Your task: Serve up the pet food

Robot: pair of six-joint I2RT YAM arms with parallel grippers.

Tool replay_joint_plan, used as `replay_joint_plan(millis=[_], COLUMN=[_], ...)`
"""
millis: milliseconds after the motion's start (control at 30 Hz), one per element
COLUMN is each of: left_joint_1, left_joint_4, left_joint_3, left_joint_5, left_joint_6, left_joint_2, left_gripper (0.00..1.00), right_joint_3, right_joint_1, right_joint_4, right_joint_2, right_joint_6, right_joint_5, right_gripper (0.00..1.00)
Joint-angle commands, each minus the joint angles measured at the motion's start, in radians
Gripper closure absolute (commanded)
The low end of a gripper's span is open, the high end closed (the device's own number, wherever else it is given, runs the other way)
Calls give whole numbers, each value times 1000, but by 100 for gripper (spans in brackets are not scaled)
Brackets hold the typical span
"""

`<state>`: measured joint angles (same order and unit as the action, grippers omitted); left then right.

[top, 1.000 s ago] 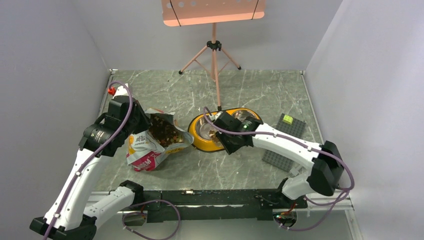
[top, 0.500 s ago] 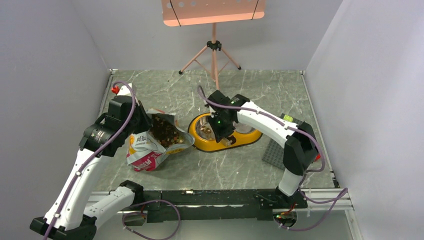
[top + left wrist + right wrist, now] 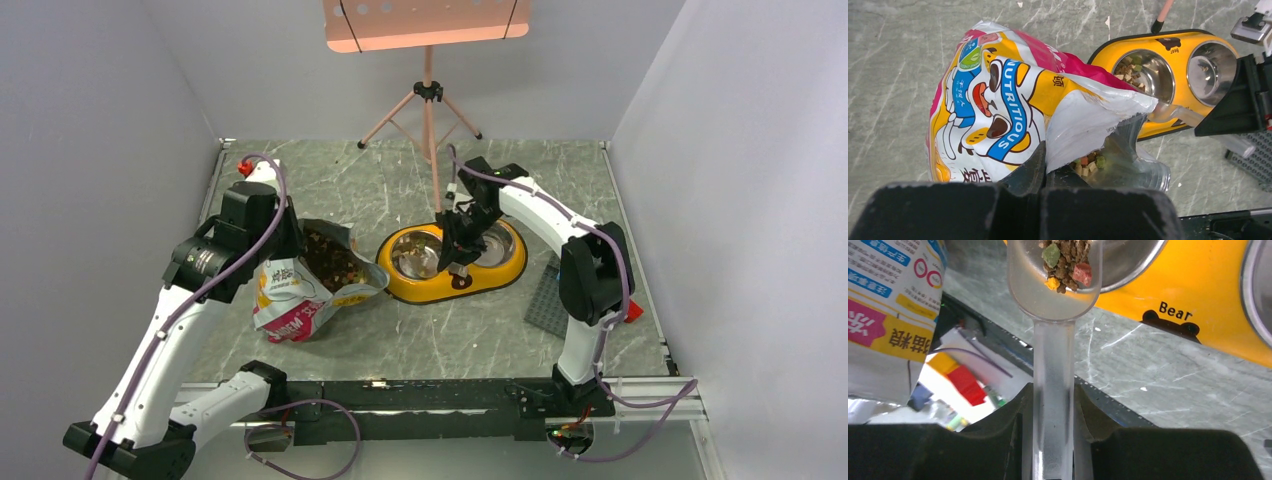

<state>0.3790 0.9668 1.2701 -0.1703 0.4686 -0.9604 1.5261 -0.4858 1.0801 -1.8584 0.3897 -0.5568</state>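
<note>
Kibble (image 3: 1065,262): split two ways, with the clear scoop (image 3: 1053,340) emptied, a layer in the left bowl (image 3: 1155,85) of the feeder (image 3: 420,292), and the bulk down in the open bag (image 3: 998,100).

Right gripper (image 3: 1053,407): clamped on the scoop's handle, a finger on each side, cup end out ahead at the left bowl's rim. Left gripper (image 3: 1044,167): pinched tight on the bag's torn lip, holding the mouth open toward the feeder.

Against a second ago: reached in low from the right side then, wrist over the left bowl. Now folded at the elbow, shifted a little back, above the gap between the two bowls in the top view. No real shift in bag or left arm.

Probably means a scoopful already tipped out into the left bowl, given the empty cup. Some serving already done, judging by the left bowl. Right bowl (image 3: 1210,65): bare steel.

Next, likely drawing the emptied scoop away from the left bowl.
</note>
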Motion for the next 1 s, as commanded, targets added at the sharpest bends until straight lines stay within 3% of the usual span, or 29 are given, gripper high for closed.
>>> replay_joint_plan(millis=[0,200,433,633,967], left_joint_1=[-4,-7,-11,-16,-51], left_joint_4=[-147,-165,-148,-189,-108], left_joint_3=[47,50,98,59,125], left_joint_5=[0,-1,33,76,114], left_joint_6=[-79,-116,-158,-115,-18], left_joint_2=[22,20,-41,-53,-101], left_gripper=[100,100,100,100,100], right_joint_3=[-16,-65,84,-48,-47], right_joint_1=[80,138,151,154,162], right_joint_4=[81,69,181,63,131], right_joint_2=[5,23,-2,53,162], right_joint_6=[48,122,119,176,70], right_joint_5=[-170,-264,-252,-285,-201], right_gripper=[100,100,100,100,100])
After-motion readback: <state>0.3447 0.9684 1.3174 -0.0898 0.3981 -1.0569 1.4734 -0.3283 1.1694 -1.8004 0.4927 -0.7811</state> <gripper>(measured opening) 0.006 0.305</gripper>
